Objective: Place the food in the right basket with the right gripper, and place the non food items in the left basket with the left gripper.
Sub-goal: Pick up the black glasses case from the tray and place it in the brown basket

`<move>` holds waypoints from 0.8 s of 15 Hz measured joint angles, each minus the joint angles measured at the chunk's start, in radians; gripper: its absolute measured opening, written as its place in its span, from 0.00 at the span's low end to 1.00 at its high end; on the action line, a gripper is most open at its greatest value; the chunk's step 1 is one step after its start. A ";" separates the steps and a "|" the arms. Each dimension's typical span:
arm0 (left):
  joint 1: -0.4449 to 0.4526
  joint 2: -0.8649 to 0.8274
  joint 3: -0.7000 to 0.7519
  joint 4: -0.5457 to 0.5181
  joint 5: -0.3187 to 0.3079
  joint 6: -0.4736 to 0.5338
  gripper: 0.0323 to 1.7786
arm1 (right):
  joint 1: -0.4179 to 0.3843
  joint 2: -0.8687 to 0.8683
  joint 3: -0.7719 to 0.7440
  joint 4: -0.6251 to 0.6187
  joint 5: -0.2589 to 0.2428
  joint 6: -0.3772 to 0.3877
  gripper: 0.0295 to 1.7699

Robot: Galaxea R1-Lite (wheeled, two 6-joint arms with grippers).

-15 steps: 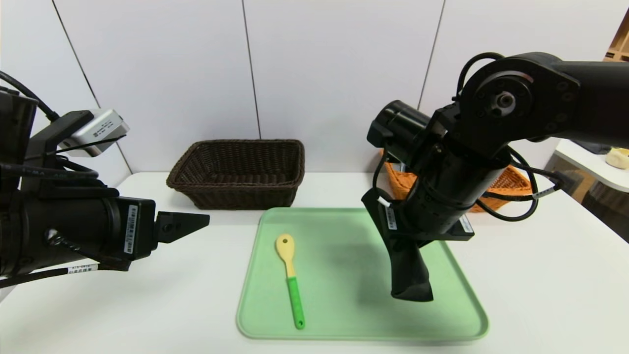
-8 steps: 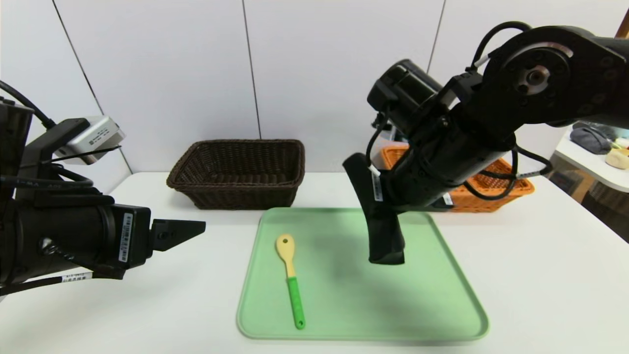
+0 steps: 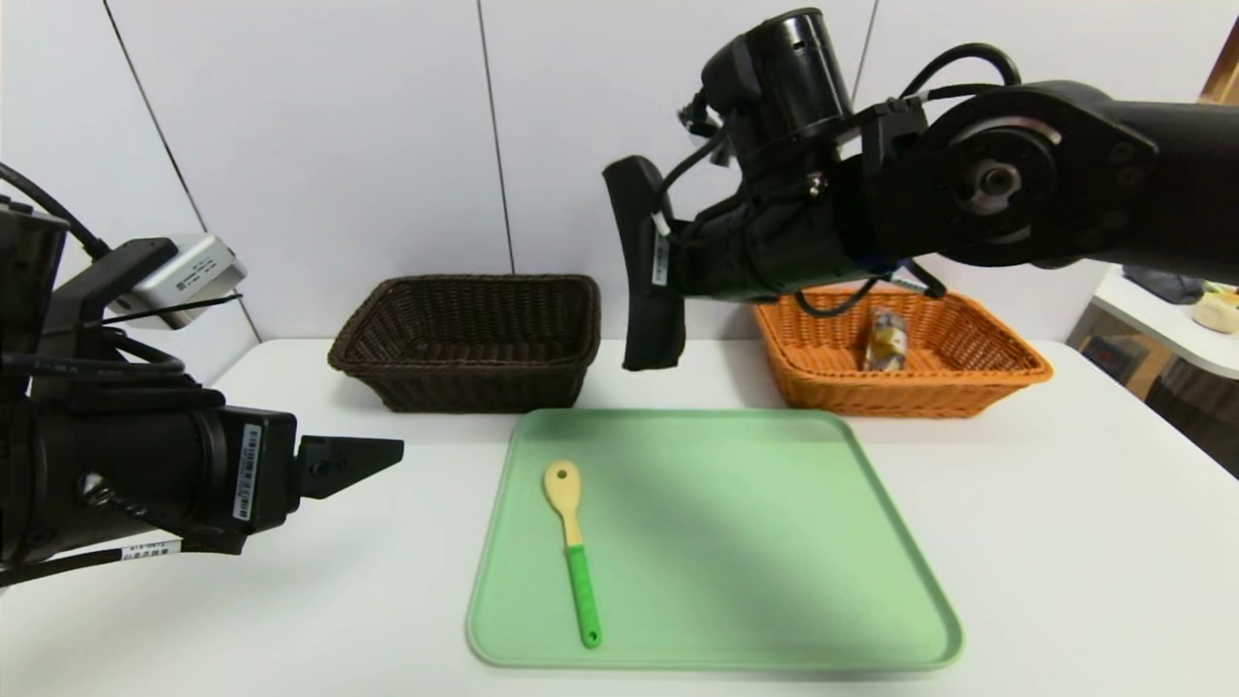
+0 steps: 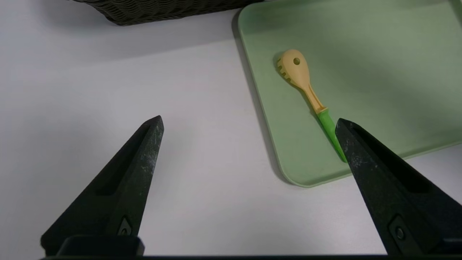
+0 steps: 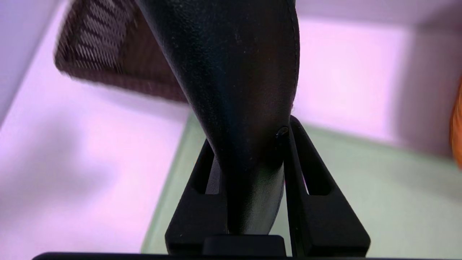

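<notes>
While the right gripper [image 3: 650, 290] pinches a black case [image 3: 647, 271] high in the air between the brown basket [image 3: 465, 339] and the orange basket [image 3: 900, 373], the step in hand looks like sorting this non-food item. The next move calls for carrying it over the brown basket and letting go. Left of the green tray [image 3: 716, 542], where a spoon [image 3: 571, 547] lies, the left gripper [image 4: 249, 144] hovers spread wide.
</notes>
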 joint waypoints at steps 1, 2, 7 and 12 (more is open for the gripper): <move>0.000 -0.001 0.006 0.000 0.000 0.000 0.95 | 0.000 0.019 0.000 -0.093 -0.022 -0.037 0.24; -0.001 -0.003 0.015 0.000 0.000 0.000 0.95 | 0.000 0.036 -0.001 -0.175 -0.033 -0.072 0.24; -0.001 -0.028 0.056 0.000 0.030 -0.005 0.95 | 0.001 0.120 -0.001 -0.474 -0.038 -0.149 0.24; 0.000 -0.041 0.067 -0.001 0.054 -0.007 0.95 | 0.023 0.214 -0.002 -0.688 -0.024 -0.218 0.24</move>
